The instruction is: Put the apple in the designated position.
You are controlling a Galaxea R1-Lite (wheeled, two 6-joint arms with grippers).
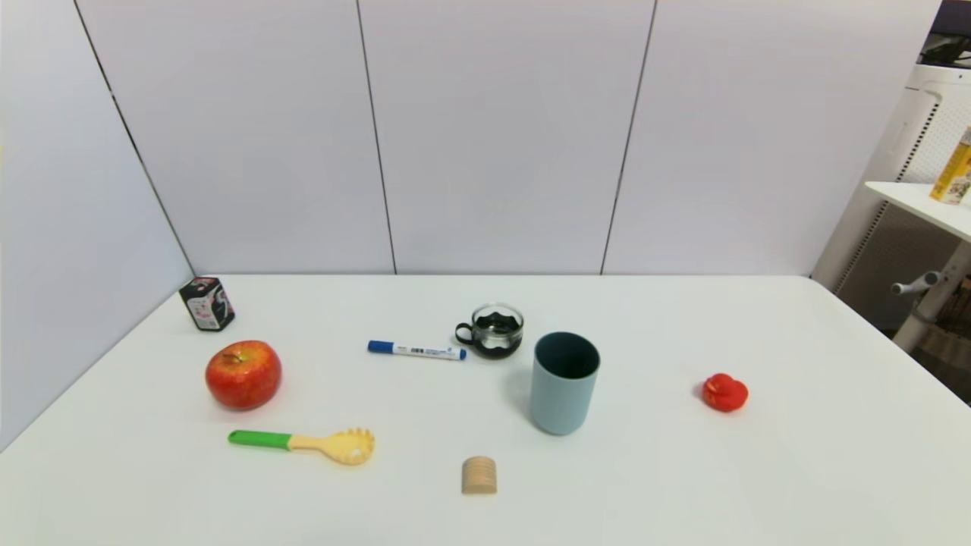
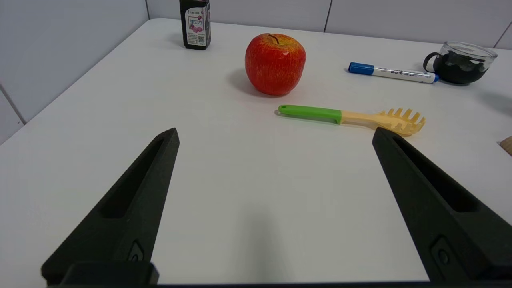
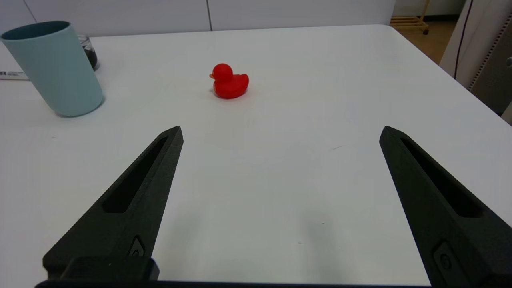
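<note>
The apple (image 1: 243,374), glossy red with yellow patches and a short stem, rests on the white table (image 1: 796,455) at the left, also in the left wrist view as apple (image 2: 275,64). My left gripper (image 2: 275,134) is open over bare table, well short of the apple, nothing between its fingers. My right gripper (image 3: 280,132) is open too, over the table's right side. Neither arm shows in the head view. The designated position is unmarked tabletop; I cannot tell where it lies.
A black carton (image 1: 206,303) stands behind the apple, a green-handled pasta spoon (image 1: 311,443) lies in front. A blue marker (image 1: 416,349), glass cup (image 1: 494,330), blue-grey cup (image 1: 564,381), wooden block (image 1: 479,475) and red toy duck (image 1: 724,393) spread rightward.
</note>
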